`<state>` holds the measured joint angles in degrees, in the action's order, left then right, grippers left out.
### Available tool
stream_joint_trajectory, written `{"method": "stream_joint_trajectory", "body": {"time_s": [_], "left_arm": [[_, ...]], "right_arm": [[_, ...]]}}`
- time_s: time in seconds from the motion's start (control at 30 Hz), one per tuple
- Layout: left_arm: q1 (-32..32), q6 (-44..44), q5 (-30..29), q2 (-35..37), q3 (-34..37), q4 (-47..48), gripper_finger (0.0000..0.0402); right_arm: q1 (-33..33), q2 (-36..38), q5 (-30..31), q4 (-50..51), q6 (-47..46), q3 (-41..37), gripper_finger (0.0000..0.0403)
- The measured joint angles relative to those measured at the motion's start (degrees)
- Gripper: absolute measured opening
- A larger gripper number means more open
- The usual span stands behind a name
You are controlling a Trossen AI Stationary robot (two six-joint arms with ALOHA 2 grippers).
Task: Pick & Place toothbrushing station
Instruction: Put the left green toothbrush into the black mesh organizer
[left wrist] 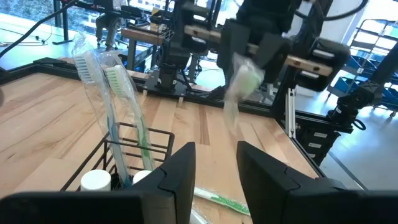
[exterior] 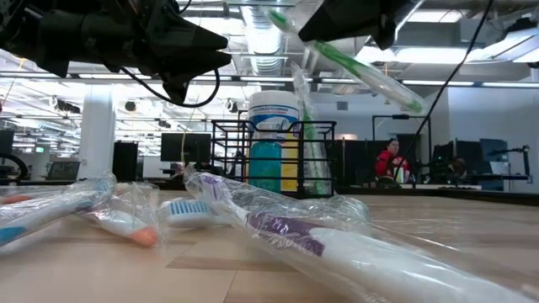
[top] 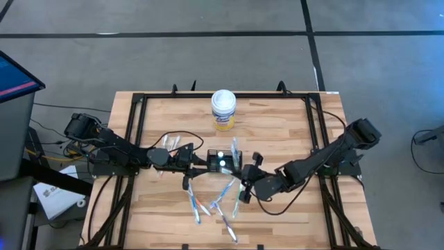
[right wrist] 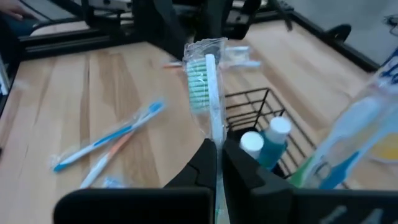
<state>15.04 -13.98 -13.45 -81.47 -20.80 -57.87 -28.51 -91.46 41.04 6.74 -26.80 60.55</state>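
You're mid-carry. The right tool [right wrist: 219, 163] is clamped tight on a wrapped green toothbrush [right wrist: 208, 87], head up, lifted off the tabletop [top: 277, 215] just beside the black wire-mesh holder [top: 223, 160]. The holder sits mid-tabletop between the 2 arms, in front of the white canister [top: 223, 110]. It already has 2 wrapped brushes [left wrist: 115, 99] standing in it, plus small bottles with white caps [right wrist: 264, 140].

The left tool [left wrist: 214, 171] is at the holder's left side, fingers partly apart, nothing visibly between them; it looks like it's bracing or waiting, can't tell if it touches the wire.

Several wrapped toothbrushes [top: 211, 205] lie loose on the tabletop in front of the holder, so the task looks partway done.

Next move as I judge it: bring the held brush over the holder's open top, tip it handle-down, lower it into a free gap clear of the standing brushes, then let go. Watch the crinkly wrapper; it may snag on the wire.
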Motion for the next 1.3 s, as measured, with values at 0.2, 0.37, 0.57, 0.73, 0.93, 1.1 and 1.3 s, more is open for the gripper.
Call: {"method": "stream_joint_trajectory", "body": {"time_s": [0.2,0.37,0.57,0.73,0.93,1.1,1.3], "left_arm": [[0.0,0.0,0.0,0.0,0.0,0.0,0.0113],[0.0,0.0,0.0,0.0,0.0,0.0,0.0113],[0.0,0.0,0.0,0.0,0.0,0.0,0.0113],[0.0,0.0,0.0,0.0,0.0,0.0,0.0113],[0.0,0.1,0.0,0.0,0.0,0.1,0.0113],[0.0,0.0,0.0,0.0,0.0,0.4,0.0113],[0.0,0.1,0.0,0.0,0.0,0.5,0.0113]], "right_arm": [[1.6,0.7,0.0,-4.0,5.1,0.0,0.0],[2.3,1.4,0.5,-4.8,7.6,0.0,0.0],[2.9,1.7,0.8,-7.8,11.5,0.0,0.0],[3.2,1.8,-0.3,-9.6,13.9,0.0,0.0],[4.7,3.4,-1.1,-9.5,16.7,0.0,0.0],[6.2,8.4,-2.1,-9.5,17.8,-2.4,0.0],[6.4,16.7,-4.5,-31.7,21.0,-17.7,0.0]]}}
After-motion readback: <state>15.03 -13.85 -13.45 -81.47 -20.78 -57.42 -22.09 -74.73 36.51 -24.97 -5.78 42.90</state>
